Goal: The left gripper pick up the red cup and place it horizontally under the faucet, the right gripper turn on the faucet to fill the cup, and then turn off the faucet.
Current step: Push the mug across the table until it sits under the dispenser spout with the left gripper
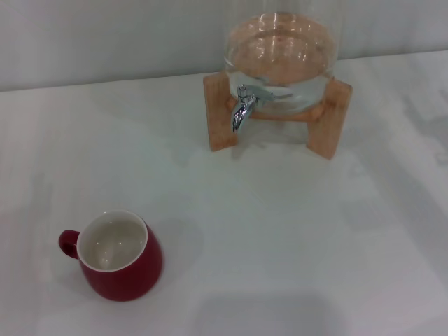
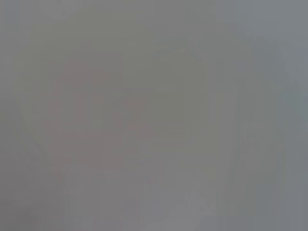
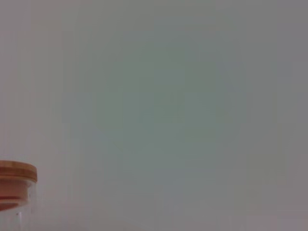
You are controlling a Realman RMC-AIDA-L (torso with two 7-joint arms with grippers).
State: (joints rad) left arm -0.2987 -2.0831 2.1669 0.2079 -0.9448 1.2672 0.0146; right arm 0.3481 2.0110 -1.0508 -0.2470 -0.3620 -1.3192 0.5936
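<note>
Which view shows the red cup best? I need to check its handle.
The head view: the red cup stands upright on the table, its handle toward the robot's left. The left wrist view and the right wrist view show none of it.

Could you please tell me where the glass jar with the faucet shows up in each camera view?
Head view: glass jar at the top, right of centre, on its wooden stand, faucet in front.
Left wrist view: not in it.
Right wrist view: only its wooden lid and the top of the glass, bottom-left corner.
Shared landmark: the jar itself.
</note>
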